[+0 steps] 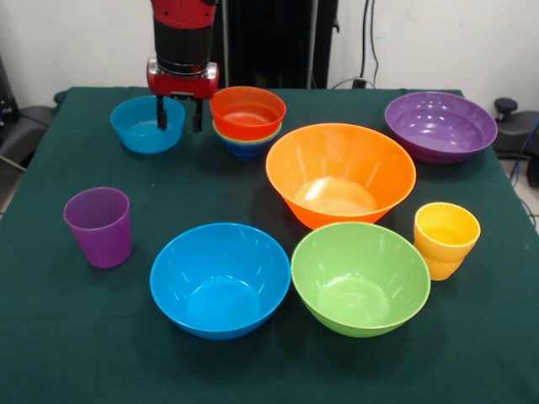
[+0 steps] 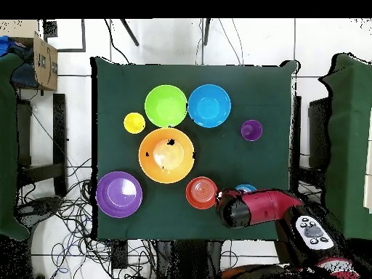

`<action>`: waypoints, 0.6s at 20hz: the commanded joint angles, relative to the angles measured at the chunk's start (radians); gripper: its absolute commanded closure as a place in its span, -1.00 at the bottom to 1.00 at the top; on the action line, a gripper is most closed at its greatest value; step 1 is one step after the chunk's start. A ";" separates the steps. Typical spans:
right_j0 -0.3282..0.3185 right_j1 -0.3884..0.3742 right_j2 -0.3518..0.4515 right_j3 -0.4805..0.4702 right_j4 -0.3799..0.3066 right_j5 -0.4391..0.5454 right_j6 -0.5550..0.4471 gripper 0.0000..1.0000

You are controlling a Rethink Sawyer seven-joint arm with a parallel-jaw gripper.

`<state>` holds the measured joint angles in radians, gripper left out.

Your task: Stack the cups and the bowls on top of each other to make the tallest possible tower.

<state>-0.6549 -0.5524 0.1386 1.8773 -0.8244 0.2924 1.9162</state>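
With my claw (image 1: 178, 114) spread and empty at the light blue bowl's (image 1: 143, 130) rim, far tabletop (image 1: 50, 337) corner beside the stack (image 1: 247, 122), I judge it light, glossy, slippery: pinch the thin rim.

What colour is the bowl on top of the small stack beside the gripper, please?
Red-orange bowl, clearest in the front view.

Arm (image 1: 184, 34) upright; gripper (image 1: 178, 114) fingers (image 1: 160, 112) apart, pointing down.
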 commanded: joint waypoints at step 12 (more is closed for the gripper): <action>0.041 0.024 -0.006 -0.090 -0.060 -0.025 -0.011 -1.00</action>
<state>-0.6445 -0.5407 0.0989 1.8676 -0.8248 0.2924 1.9162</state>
